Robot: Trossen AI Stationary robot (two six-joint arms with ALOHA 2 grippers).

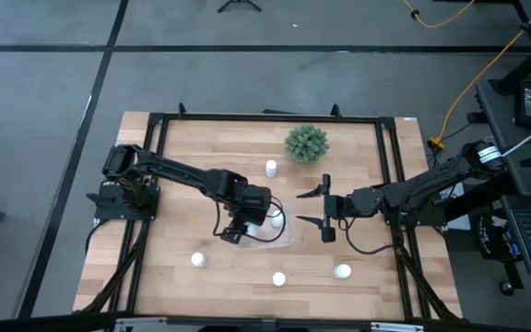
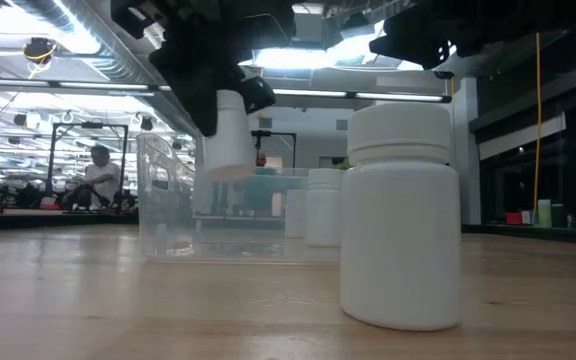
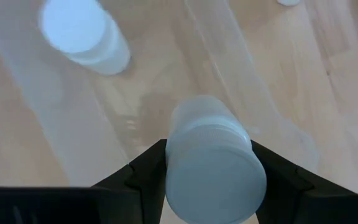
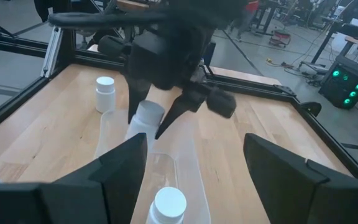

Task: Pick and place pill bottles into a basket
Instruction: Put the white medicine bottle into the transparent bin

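My left gripper (image 1: pixel 244 219) hangs over the clear basket (image 1: pixel 279 242) at the table's middle, shut on a white pill bottle (image 3: pixel 210 162). The low view shows that bottle (image 2: pixel 230 135) above the basket's wall (image 2: pixel 168 200). Another bottle (image 1: pixel 276 219) stands upright inside the basket. Several more stand on the wood: one at the far side (image 1: pixel 271 167) and three near the front edge (image 1: pixel 198 260), (image 1: pixel 278 278), (image 1: pixel 342 271). My right gripper (image 1: pixel 304 207) waits open and empty just right of the basket, pointing at it. My left gripper pinches the pill bottle by its two opposite sides (image 3: pixel 174 155) between its two fingers (image 3: pixel 143 174). The fingers come from above, pointing steeply down. The bottle hangs slightly tilted below them, lifted clear over the basket's inside (image 4: pixel 145 118).
A green spiky plant (image 1: pixel 306 143) stands at the far side of the table. A black frame (image 1: pixel 159 129) runs round the wooden top. The nearest front bottle (image 2: pixel 400 215) fills much of the low view. A person sits in the room far behind.
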